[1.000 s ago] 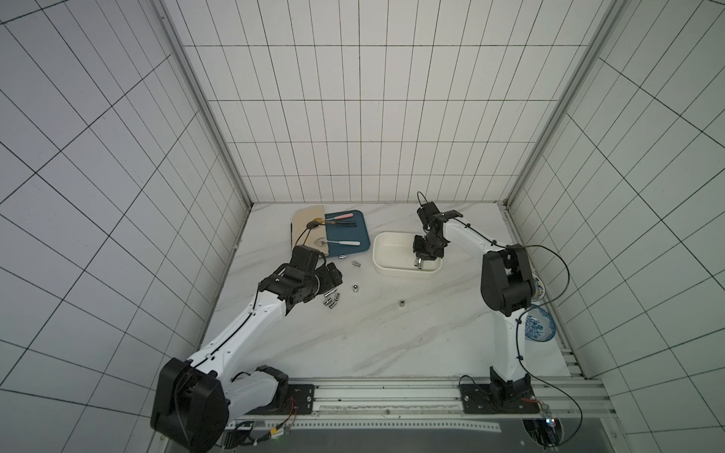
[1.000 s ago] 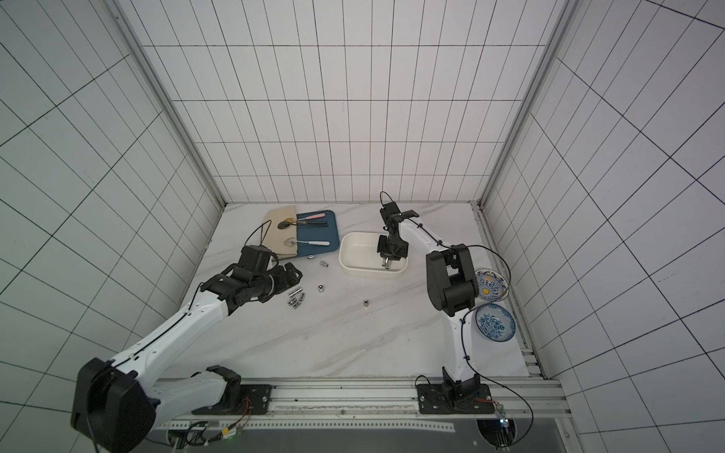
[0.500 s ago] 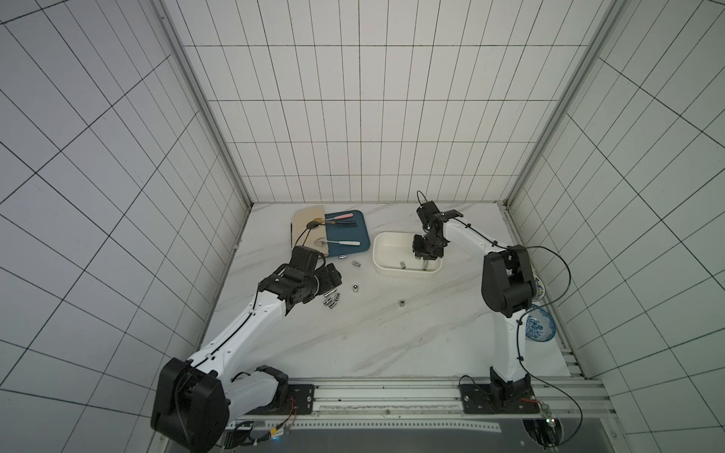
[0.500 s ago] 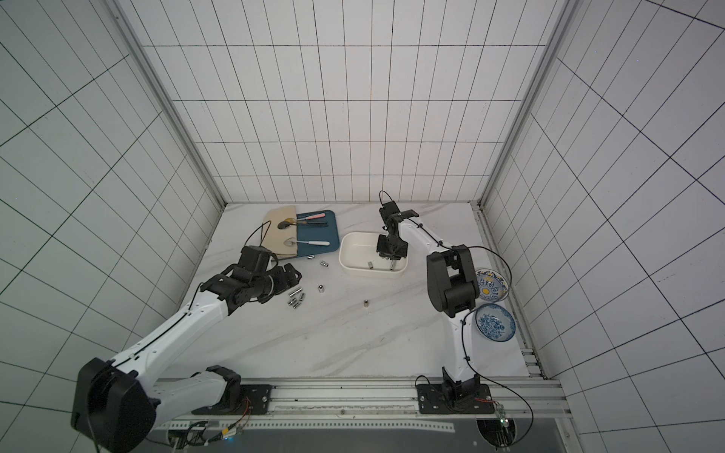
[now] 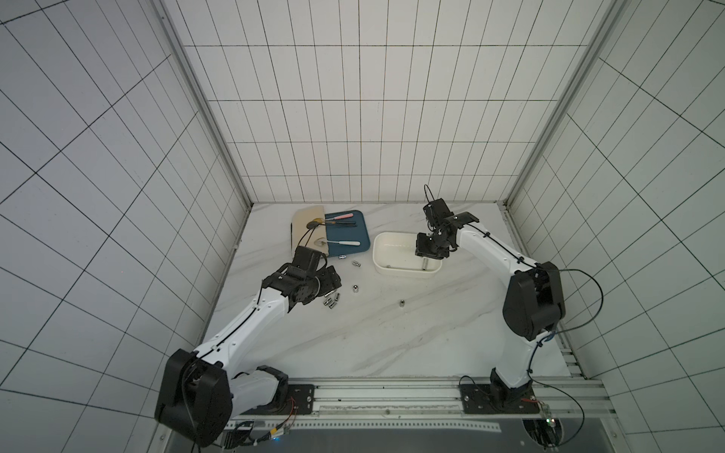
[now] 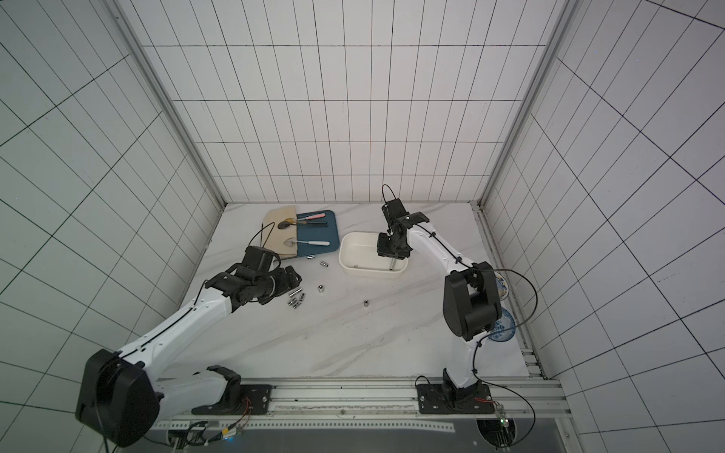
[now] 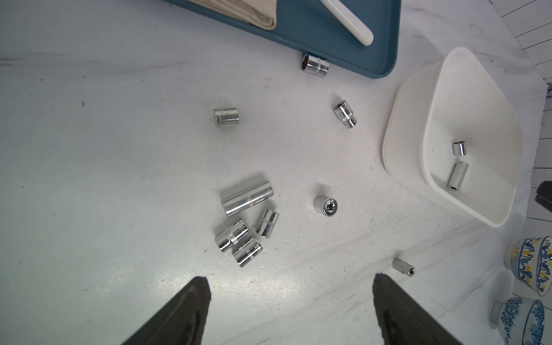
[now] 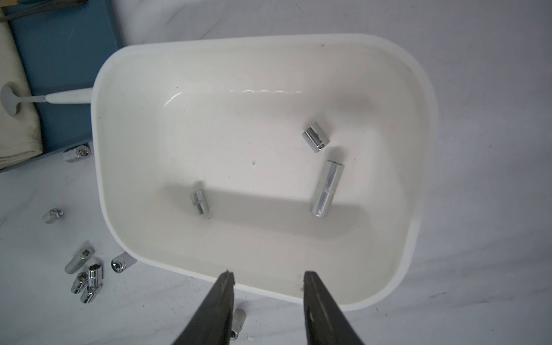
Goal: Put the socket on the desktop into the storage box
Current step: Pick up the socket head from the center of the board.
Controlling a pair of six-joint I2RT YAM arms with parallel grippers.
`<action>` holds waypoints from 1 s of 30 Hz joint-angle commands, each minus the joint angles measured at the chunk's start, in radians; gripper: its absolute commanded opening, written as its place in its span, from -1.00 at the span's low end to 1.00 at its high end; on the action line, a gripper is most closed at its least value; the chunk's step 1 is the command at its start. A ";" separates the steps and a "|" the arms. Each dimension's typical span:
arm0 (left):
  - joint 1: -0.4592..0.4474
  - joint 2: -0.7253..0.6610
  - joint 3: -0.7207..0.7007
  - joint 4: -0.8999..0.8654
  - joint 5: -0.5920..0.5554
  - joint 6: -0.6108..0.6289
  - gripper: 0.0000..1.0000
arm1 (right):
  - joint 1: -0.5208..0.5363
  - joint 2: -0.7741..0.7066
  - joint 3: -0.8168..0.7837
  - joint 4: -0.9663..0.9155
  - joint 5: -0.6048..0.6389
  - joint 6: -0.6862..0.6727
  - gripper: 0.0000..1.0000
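Left wrist view: left claw [image 7: 291,277] stood apart and empty, socket cluster [image 7: 233,236] just ahead, long socket [image 7: 247,198] lying crosswise.

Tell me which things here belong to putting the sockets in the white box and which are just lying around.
Part of the job:
white box
three sockets already inside
loose sockets outside it
left hand and right hand, both open and empty

Just lying about:
blue tray
cloth
white-handled spoon
patterned dishes
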 commanded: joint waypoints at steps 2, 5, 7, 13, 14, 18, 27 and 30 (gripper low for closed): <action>-0.020 0.051 0.061 -0.003 -0.060 0.032 0.77 | 0.031 -0.108 -0.111 0.065 -0.047 -0.046 -0.15; -0.035 0.102 0.100 -0.005 -0.081 0.046 0.77 | 0.054 -0.177 -0.187 0.120 -0.066 -0.056 -0.14; -0.044 0.137 0.129 -0.010 -0.090 0.055 0.78 | 0.068 -0.216 -0.229 0.144 -0.082 -0.066 -0.13; -0.064 0.250 0.231 -0.021 -0.132 0.071 0.80 | 0.125 -0.297 -0.313 0.198 -0.116 -0.112 -0.10; -0.068 0.270 0.251 -0.026 -0.144 0.074 0.80 | 0.131 -0.307 -0.322 0.206 -0.125 -0.116 -0.10; -0.077 0.350 0.319 -0.049 -0.176 0.084 0.75 | 0.150 -0.356 -0.367 0.252 -0.164 -0.125 -0.10; -0.082 0.521 0.474 -0.084 -0.243 0.094 0.58 | 0.182 -0.437 -0.460 0.318 -0.171 -0.110 -0.10; -0.082 0.581 0.522 -0.085 -0.275 0.101 0.54 | 0.183 -0.450 -0.478 0.320 -0.166 -0.110 -0.11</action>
